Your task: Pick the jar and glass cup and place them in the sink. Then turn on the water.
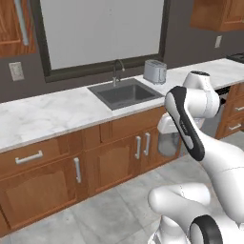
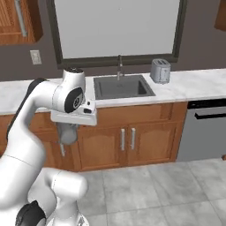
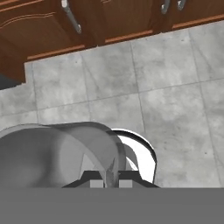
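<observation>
My gripper (image 1: 167, 136) hangs in front of the lower cabinets, below counter height, shut on the glass cup (image 1: 168, 144), a plain translucent grey tumbler. In the right base view the gripper (image 2: 67, 126) holds the glass cup (image 2: 67, 133) left of the sink. The hand view shows the fingertips (image 3: 95, 180) pinching the glass cup's (image 3: 52, 153) wall above the tiled floor. The dark grey sink (image 1: 125, 95) (image 2: 121, 87) lies in the marble counter, with a slim faucet (image 1: 116, 71) behind it; no water runs. The jar is out of view.
A silver toaster (image 1: 155, 71) (image 2: 160, 70) stands on the counter right of the sink. Wooden cabinet doors with metal handles (image 2: 127, 138) line the front below. A dishwasher (image 2: 205, 130) sits at the right. Grey floor tiles (image 3: 175, 87) spread beneath the hand.
</observation>
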